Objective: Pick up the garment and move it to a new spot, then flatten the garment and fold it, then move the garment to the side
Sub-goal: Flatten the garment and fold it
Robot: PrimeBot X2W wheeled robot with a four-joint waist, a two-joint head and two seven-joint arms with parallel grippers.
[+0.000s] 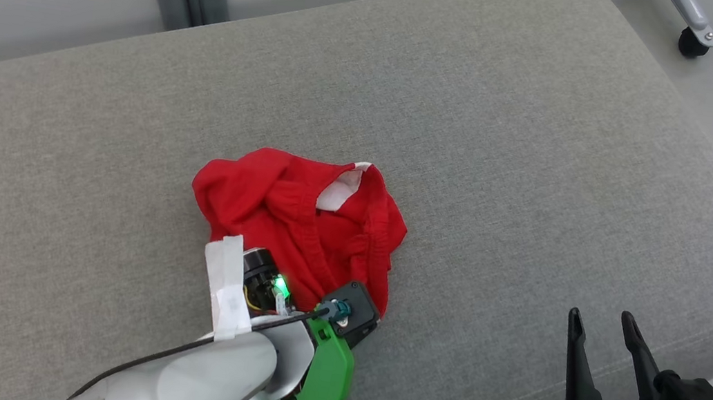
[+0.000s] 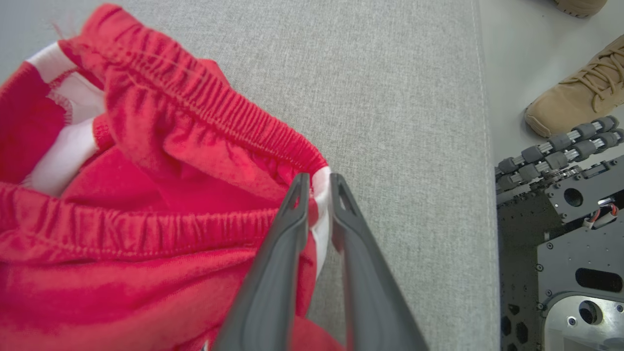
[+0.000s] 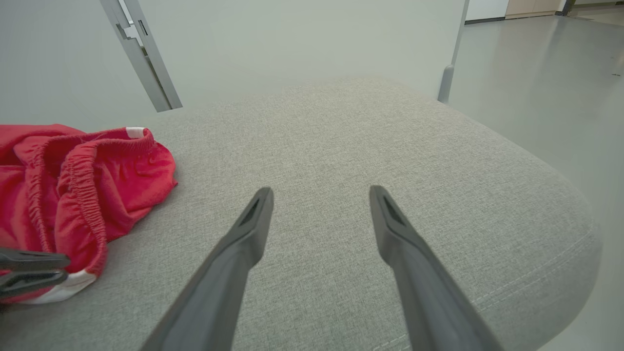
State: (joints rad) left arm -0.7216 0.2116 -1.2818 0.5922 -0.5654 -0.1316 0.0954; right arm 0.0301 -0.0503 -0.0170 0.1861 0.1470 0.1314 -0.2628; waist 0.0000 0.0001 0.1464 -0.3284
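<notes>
Nearest us, our left gripper [image 2: 319,181] pinches the garment [image 1: 298,220] at its white-trimmed edge, while our right gripper [image 1: 600,316] hangs with fingers spread wide. The garment is soft red knit with gathered elastic bands, heaped in crumpled folds mid-way across the cushion [image 1: 511,145], whose coarse grey weave rounds off at the edges.

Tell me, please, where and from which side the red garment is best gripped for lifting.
I'd grip the red garment at its gathered waistband, by the white-trimmed corner nearest the robot, coming in low from that side. The band is thick and stands up off the cushion, and the left gripper pinches there.
</notes>
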